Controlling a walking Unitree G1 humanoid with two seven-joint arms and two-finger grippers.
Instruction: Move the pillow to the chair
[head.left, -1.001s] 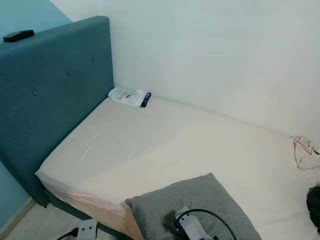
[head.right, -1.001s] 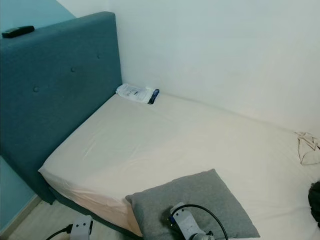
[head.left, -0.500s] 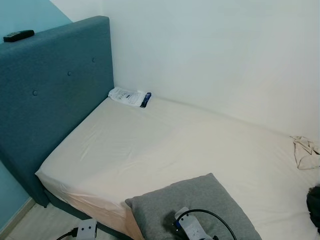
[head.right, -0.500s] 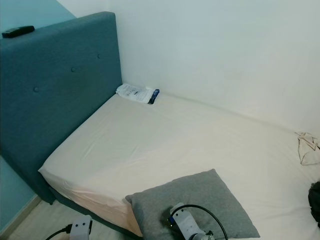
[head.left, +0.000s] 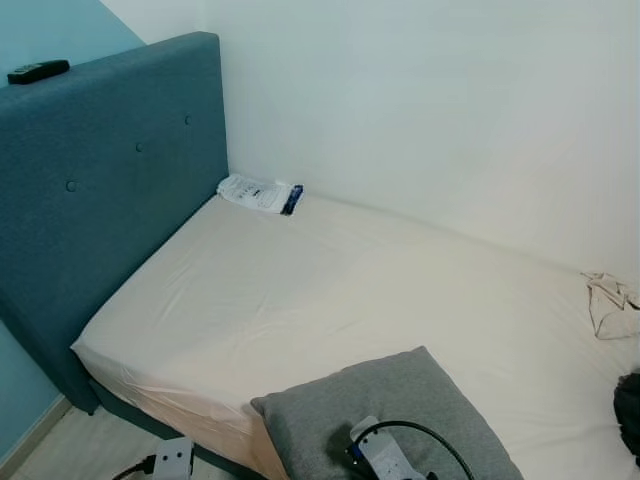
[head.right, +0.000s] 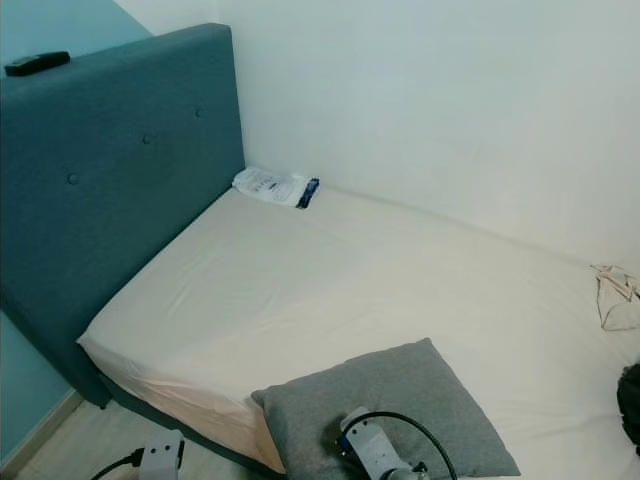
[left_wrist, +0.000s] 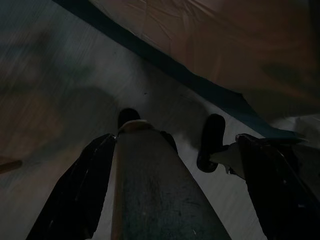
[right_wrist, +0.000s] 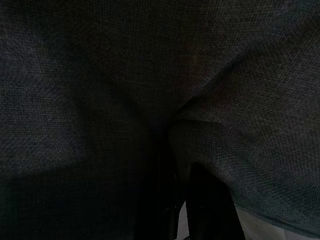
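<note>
A home bedroom — bed (head.left: 330, 290) with teal padded headboard (head.left: 100, 190) against white wall (head.left: 430, 110).

Right arm: low at the near edge of the head view, silver wrist (head.left: 385, 458) with a looped black cable, reaching forward.
Right gripper (right_wrist: 172, 197): black fingers close together, pinched into grey cloth.
Left arm: hanging low, wrist (head.left: 172, 458) just in view.
Left gripper (left_wrist: 172, 165): pointing down, fingers (left_wrist: 75, 192) spread apart.
</note>
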